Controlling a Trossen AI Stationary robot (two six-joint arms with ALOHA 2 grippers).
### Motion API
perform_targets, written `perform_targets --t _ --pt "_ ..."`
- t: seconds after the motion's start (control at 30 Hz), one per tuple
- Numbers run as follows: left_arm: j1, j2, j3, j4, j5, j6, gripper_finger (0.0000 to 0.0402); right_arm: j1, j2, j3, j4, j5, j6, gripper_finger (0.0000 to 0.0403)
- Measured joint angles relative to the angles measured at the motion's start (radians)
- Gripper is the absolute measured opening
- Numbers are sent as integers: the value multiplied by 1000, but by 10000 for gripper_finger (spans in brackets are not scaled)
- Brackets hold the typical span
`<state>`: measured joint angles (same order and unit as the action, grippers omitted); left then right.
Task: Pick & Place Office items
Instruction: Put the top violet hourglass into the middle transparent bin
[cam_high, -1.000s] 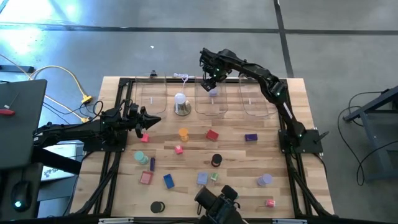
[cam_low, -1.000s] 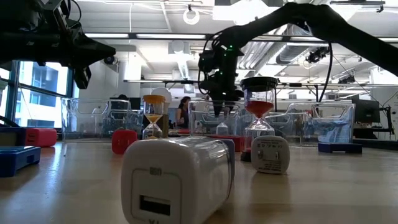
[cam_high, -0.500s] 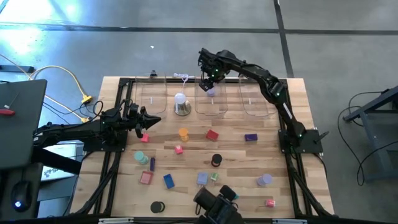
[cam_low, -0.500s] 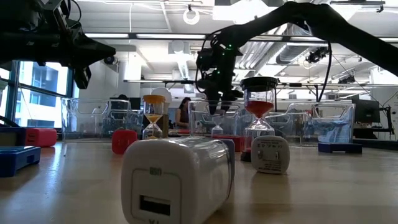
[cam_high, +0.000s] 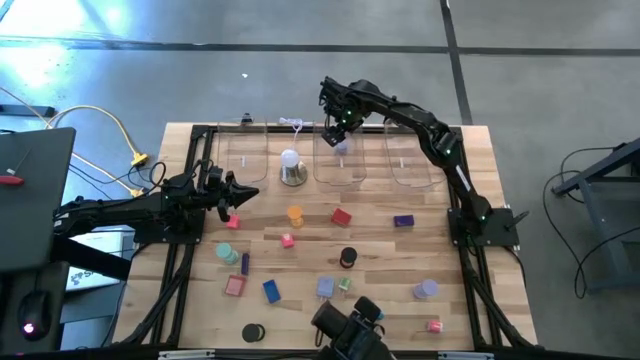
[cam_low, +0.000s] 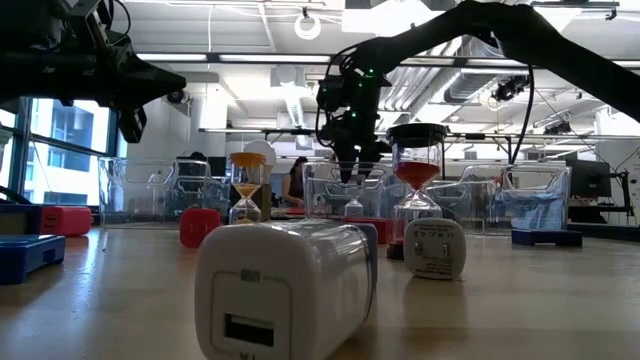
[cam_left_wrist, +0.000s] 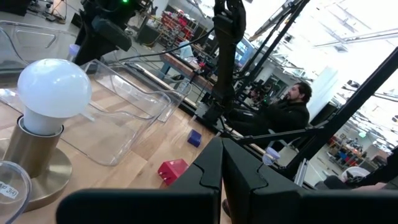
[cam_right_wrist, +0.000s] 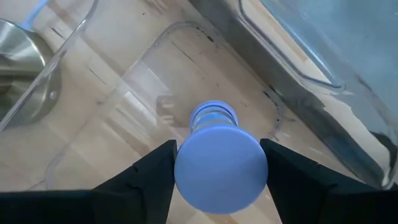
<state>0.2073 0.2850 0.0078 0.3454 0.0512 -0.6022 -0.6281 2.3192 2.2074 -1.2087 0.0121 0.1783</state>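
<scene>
Judged from the high view, the task is at an early stage: the two outer clear bins look empty, and most of the office items are spread loose over the wooden table (cam_high: 470, 290).

At the left of the high view, the left gripper (cam_high: 243, 192) waits over the table's left edge with its two dark fingers pressed together and nothing between them. Just below its tip lies a small pink-red block (cam_high: 233, 221). To the right of it, in the upper middle, stands a white dome on a silvery base (cam_high: 291, 168), smooth and matte on top, brushed metal below; it is no part of the sorting.

Across the middle and lower part of the frame lie an orange hourglass-like piece (cam_high: 295, 215), a red block (cam_high: 342, 217), a purple block (cam_high: 403, 221), a black cylinder (cam_high: 348, 258), a blue block (cam_high: 271, 290) and a teal cylinder (cam_high: 226, 250), all hard, plain-coloured and blocky or round.

In the upper middle, the right gripper (cam_high: 338, 135) hangs over the middle clear bin (cam_high: 352, 178), a thin see-through plastic tray with rounded corners. In the right wrist view its fingers are clamped on the round cap of a pale blue hourglass (cam_right_wrist: 219, 163), glossy and spool-shaped, held upright above the bin's floor; whether it touches the floor I cannot tell
</scene>
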Motion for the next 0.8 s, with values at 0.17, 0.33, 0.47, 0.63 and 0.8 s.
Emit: perform_targets --t 0.17,0.33,0.47,0.63,0.8 --pt "0 0 0 0 0 0 1 0 0 0 -8 -14 6 217" --pt "0 0 0 0 0 0 1 -1 0 0 -6 -66 8 218" --pt "0 0 0 0 0 0 1 -1 0 0 -13 -71 8 218" --pt "0 0 0 0 0 0 1 -1 0 0 -14 -65 24 218" --pt "0 0 0 0 0 0 1 -1 0 0 -15 -74 0 218"
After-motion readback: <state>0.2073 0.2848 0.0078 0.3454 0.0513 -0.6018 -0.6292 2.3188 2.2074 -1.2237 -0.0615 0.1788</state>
